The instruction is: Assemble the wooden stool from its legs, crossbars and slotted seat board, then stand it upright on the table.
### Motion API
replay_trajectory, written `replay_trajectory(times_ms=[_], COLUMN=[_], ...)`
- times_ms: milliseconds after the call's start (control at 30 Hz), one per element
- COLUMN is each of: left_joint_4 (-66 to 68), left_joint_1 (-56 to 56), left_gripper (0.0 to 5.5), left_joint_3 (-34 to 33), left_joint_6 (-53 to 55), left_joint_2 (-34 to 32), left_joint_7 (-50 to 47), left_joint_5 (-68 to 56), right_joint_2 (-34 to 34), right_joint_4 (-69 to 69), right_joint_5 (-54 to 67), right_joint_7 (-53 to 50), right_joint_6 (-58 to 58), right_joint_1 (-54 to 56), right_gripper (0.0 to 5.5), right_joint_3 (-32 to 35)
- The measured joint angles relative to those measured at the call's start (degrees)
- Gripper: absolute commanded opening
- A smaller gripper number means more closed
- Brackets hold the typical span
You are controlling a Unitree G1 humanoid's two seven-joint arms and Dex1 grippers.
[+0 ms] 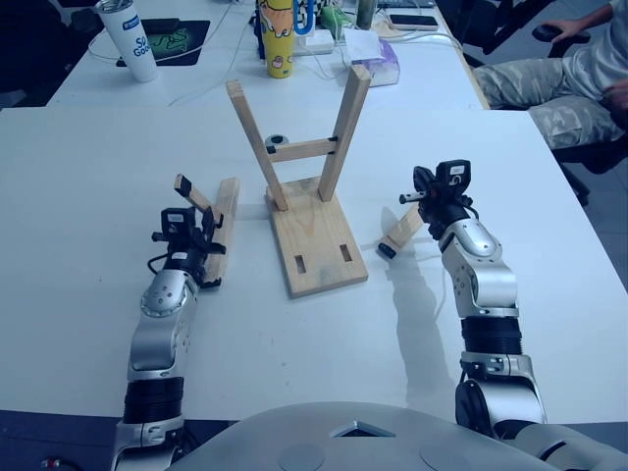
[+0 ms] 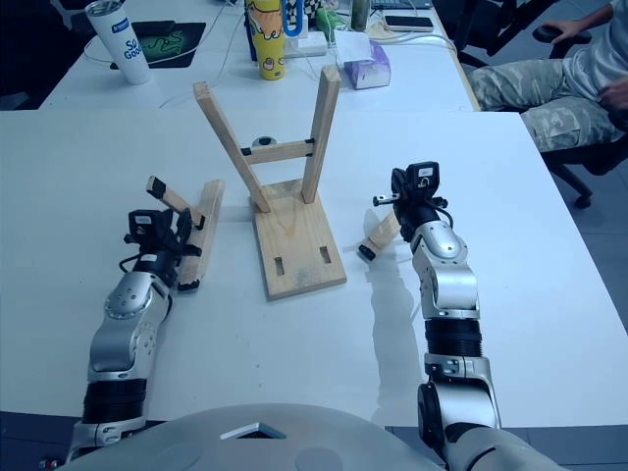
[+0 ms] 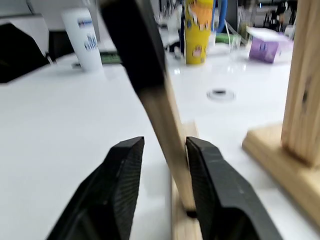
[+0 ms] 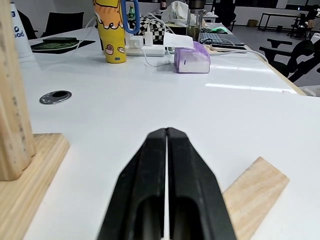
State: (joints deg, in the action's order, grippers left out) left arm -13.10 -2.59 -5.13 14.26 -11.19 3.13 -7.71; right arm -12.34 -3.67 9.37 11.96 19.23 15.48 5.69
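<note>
Near end of the loose leg pair (image 1: 226,201) behind the left tool (image 1: 204,235)

The seat board (image 1: 316,245) at frame centre is showing pale honey wood grain, matching the upright legs (image 1: 343,132). The table (image 1: 78,196) is looking plain white. The left gripper (image 3: 165,144) and right gripper (image 4: 166,132) are showing matte black. Along the upper edge, a tumbler (image 1: 278,39) is wearing yellow cartoon print and a tissue box (image 1: 378,67) is showing purple.
</note>
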Motion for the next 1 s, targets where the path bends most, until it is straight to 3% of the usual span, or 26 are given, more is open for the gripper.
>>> replay_trajectory(times_ms=[400, 833, 1000], left_joint_4=[-10.6, -10.8, -3.3], left_joint_1=[9.5, 23.4, 17.9], left_gripper=[1.99, 0.02, 0.02], left_joint_3=[-3.5, -6.6, -4.7], left_joint_6=[-0.8, 6.4, 15.0], left_joint_2=[0.0, -4.9, -2.3], left_joint_7=[-2.5, 0.2, 0.6], left_joint_5=[0.5, -1.8, -3.3], right_joint_2=[-1.3, -0.2, -0.2], right_joint_4=[-1.5, -1.5, -1.5], right_joint_5=[0.0, 0.0, 0.0], right_joint_7=[1.0, 0.0, -0.1], right_joint_6=[0.0, -0.2, -0.2], right_joint_1=[1.2, 1.2, 1.2], right_gripper=[0.0, 0.0, 0.0], right_joint_3=[-0.1, 0.1, 0.2])
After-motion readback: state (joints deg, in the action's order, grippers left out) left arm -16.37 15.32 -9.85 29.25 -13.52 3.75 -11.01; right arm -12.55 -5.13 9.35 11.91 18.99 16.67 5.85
